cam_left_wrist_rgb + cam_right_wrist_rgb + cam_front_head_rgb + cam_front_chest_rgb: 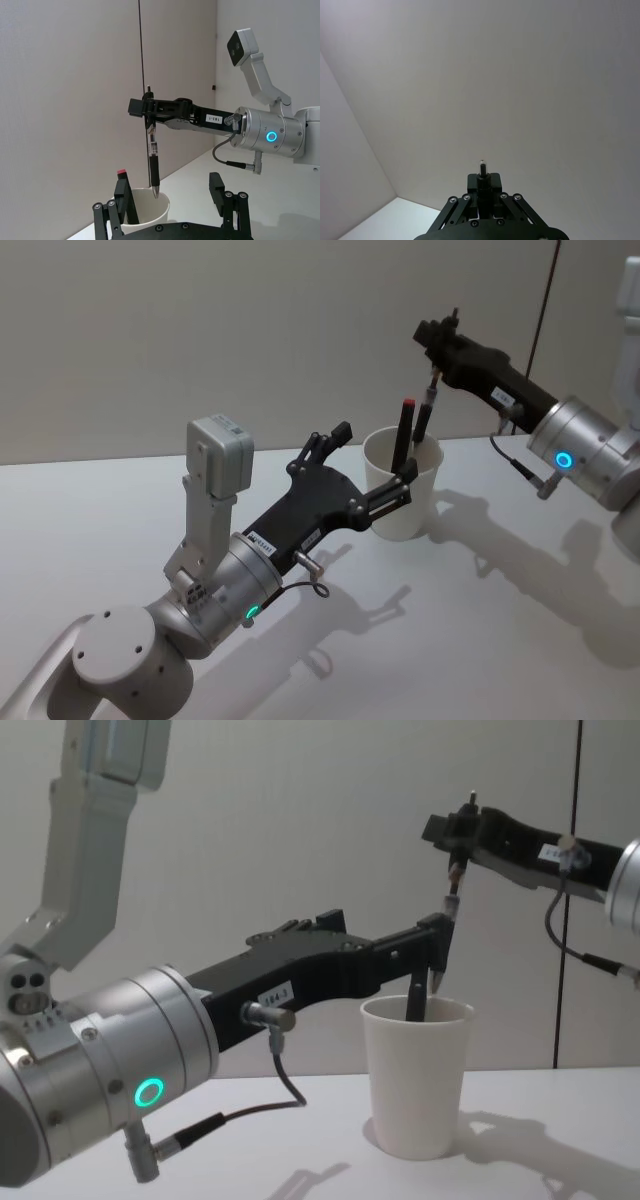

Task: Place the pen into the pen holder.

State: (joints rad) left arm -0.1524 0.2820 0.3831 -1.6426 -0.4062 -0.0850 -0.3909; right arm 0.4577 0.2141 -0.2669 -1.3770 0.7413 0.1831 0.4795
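White paper made up the pen holder [402, 483], standing on the surface [500, 620]. The right pincer [148, 112] gripped the pen [153, 160] by its upper end, long axis near vertical, tip hanging just above the rim and inside the cup's mouth, so the coming move looked like a straight descent. The left pincer [372, 472] hung beside the cup, spread wide. A red-capped marker [404, 435] already stood inside; its lower part was hidden.

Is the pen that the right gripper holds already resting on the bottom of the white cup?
No. In the left wrist view the right gripper holds the pen upright, its tip hanging at the rim of the pen holder.
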